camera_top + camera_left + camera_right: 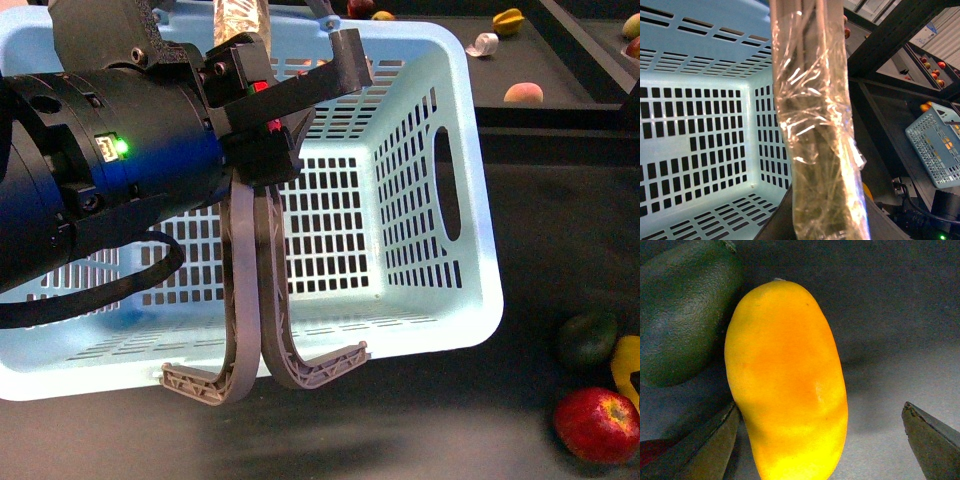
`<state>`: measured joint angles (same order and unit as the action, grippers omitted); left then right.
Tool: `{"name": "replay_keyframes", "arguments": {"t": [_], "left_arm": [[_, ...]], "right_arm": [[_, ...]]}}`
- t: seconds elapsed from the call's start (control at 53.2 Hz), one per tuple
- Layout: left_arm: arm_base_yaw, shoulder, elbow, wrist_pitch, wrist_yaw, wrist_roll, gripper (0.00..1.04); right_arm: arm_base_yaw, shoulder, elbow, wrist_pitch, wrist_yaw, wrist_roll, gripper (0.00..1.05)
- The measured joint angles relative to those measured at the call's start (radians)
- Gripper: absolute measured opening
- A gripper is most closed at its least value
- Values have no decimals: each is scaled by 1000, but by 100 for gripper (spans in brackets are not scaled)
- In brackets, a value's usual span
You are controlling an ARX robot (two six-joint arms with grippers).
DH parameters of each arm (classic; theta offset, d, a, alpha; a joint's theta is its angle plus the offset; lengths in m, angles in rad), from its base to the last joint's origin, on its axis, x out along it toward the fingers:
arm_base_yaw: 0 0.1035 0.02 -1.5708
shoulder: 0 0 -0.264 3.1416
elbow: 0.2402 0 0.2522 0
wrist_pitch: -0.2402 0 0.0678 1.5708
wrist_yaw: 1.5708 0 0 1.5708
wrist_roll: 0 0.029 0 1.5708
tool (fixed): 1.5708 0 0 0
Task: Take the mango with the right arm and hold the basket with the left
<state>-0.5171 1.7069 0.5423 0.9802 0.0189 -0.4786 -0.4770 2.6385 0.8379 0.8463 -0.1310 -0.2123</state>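
The pale turquoise basket (440, 120) fills the front view, and its two grey-brown handles (250, 290) are swung up together. My left gripper (300, 105), on the black arm with the green light, is shut on those handles near their top. In the left wrist view the gripped handle (815, 125), wrapped in clear film, runs through the middle in front of the basket's slotted wall (700, 125). The yellow mango (787, 385) lies on the dark table between my right gripper's open fingers (700, 450); the right gripper (820, 440) touches nothing. The mango (628, 365) also shows at the right edge.
A dark green fruit (682, 310) lies against the mango, also seen as the green fruit (588, 338). A red apple (597, 425) sits just in front. More fruit (523, 93) lies on the far shelf. A second blue basket (937, 147) stands aside.
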Motion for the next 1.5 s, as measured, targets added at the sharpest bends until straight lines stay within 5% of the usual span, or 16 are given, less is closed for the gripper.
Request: {"name": "replay_keyframes", "arguments": {"t": [1.033,1.334,1.503], "left_arm": [[0,0,0,0,0,0,7],[0,0,0,0,0,0,7],[0,0,0,0,0,0,7]], "right_arm": [[12,123,144,-13,109,85,97],[2,131,136,0,113,79,62],[-12,111,96,13,79,79,58]]}}
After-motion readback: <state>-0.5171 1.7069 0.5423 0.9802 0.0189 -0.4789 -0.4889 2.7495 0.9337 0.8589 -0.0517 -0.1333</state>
